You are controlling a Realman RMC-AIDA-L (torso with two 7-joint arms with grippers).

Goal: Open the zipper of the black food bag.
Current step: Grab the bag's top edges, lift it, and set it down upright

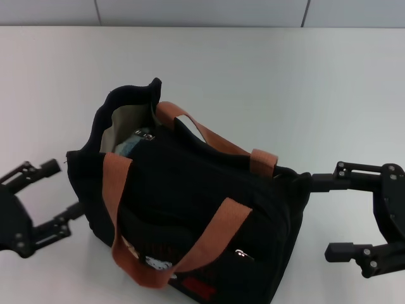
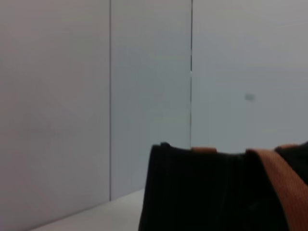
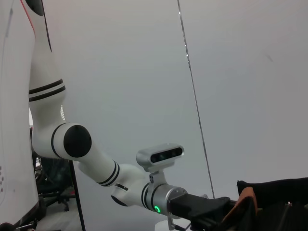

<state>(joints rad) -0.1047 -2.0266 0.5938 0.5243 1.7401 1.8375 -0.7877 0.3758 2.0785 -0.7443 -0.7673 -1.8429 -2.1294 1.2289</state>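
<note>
The black food bag [image 1: 190,209] stands mid-table with its orange-brown handles [image 1: 114,190] flopped over it. Its top mouth gapes at the far left end, where beige lining [image 1: 119,126] shows. The zipper's silver pull [image 1: 146,135] lies at the edge of that gap. My left gripper [image 1: 68,189] is open beside the bag's left end, holding nothing. Open as well, my right gripper [image 1: 319,216] sits at the bag's right end, its upper finger [image 1: 316,180] close against the fabric. The bag [image 2: 216,192] fills the left wrist view's lower part, and its edge [image 3: 279,192] shows in the right wrist view.
A shorter front-pocket zipper with its own silver pull [image 1: 242,254], a red label [image 1: 197,288] and a bear patch [image 1: 155,263] face me on the bag's front. The white table [image 1: 285,82] stretches back to a wall. My left arm [image 3: 96,159] shows in the right wrist view.
</note>
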